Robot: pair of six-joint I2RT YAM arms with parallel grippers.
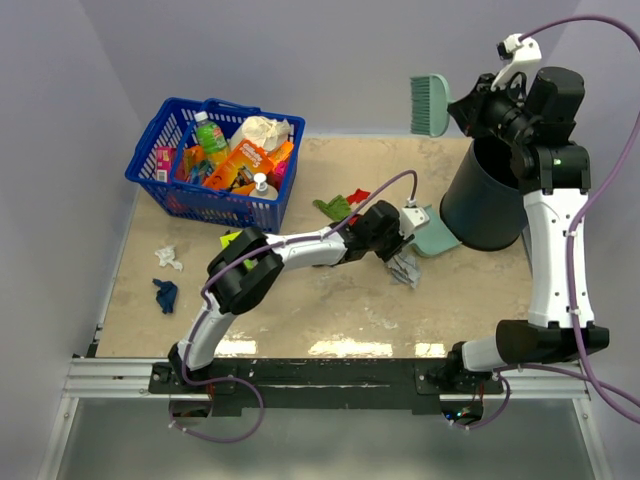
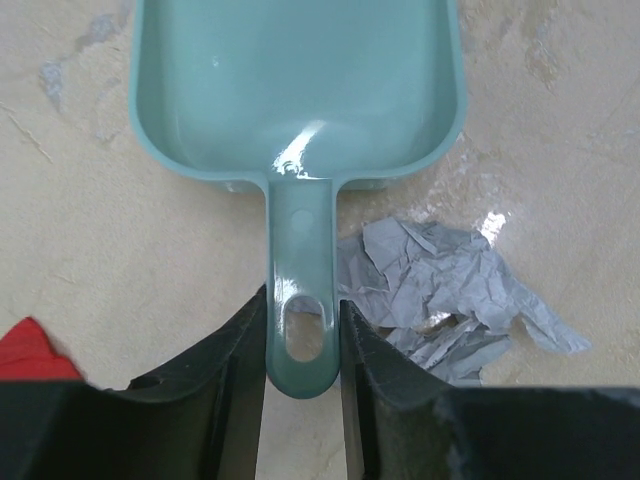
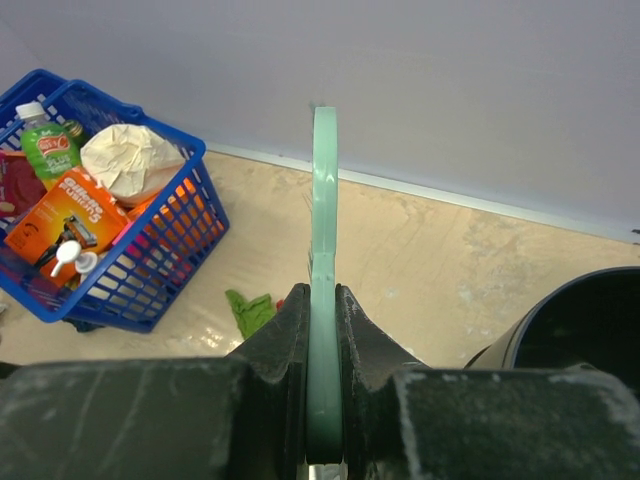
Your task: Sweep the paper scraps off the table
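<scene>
Nearest the arm bases, on the left of the table [image 1: 330, 310], a dark blue scrap [image 1: 165, 295] and, just beyond it, a whitish scrap [image 1: 168, 258] are found, well apart from the tools. Mid-table, the dustpan [image 2: 300, 90] is laid flat with its mouth turned away from the left gripper [image 2: 300, 305]. That gripper's jaws are pressed against both sides of the handle, seemingly so the pan can be steadied as a catcher. A grey crumpled scrap [image 2: 450, 300] lies just beside the handle, outside the pan. Farther on, a green scrap [image 1: 333, 207] and a red scrap [image 1: 358, 196] are seen near the blue basket [image 1: 215, 208]. At the far right, the brush [image 3: 324, 180] is clamped edge-on in the right gripper [image 3: 322, 300] and held aloft near the black bin [image 1: 480, 210], presumably kept clear until the pan is set.
</scene>
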